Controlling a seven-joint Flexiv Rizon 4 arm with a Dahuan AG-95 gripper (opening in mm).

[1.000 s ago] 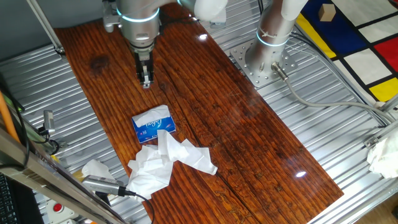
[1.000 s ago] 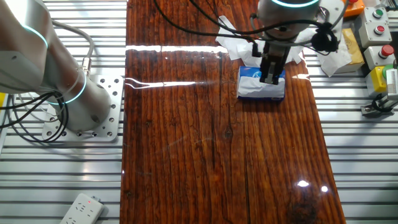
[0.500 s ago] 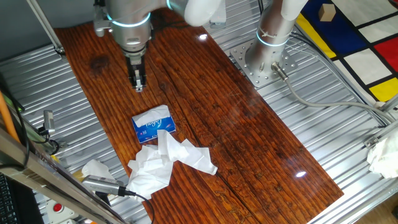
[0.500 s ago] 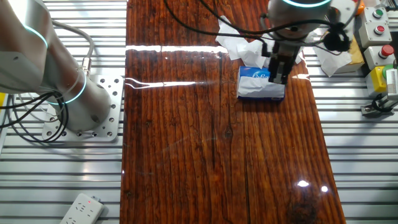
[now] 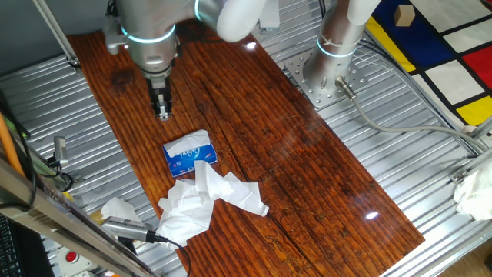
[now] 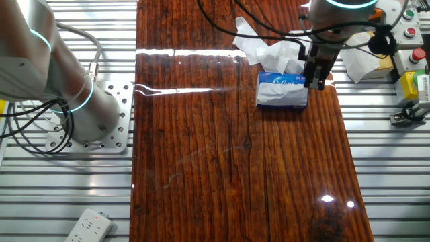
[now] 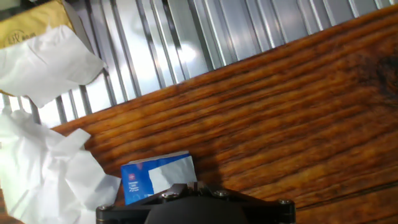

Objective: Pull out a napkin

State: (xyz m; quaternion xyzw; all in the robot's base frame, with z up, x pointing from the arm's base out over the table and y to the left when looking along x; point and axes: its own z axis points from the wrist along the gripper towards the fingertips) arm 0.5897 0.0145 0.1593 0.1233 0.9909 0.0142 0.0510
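The claw (image 5: pixel 163 115) hangs above the wooden table (image 5: pixel 307 169), pointing straight down, and its two fingers stand pressed together with nothing between them. It does not touch anything. Just beside it, toward the near edge of the table in one fixed view, lies the blue pack (image 5: pixel 189 153) with white lettering, flat on the wood. In the other fixed view the claw (image 6: pixel 314 83) appears at the right end of the pack (image 6: pixel 282 90), but it is raised above the table. Beyond the pack, on the side far from the claw, a pile of white tissues (image 5: pixel 206 198) spreads over the table and touches the pack. A thin white sheet, the napkin (image 5: pixel 201 172), lies over the pack's side away from this pile, apart from it. In the hand view the pack (image 7: pixel 158 177) shows just past the dark body of the claw, with the crumpled tissues (image 7: pixel 46 171) to its left.
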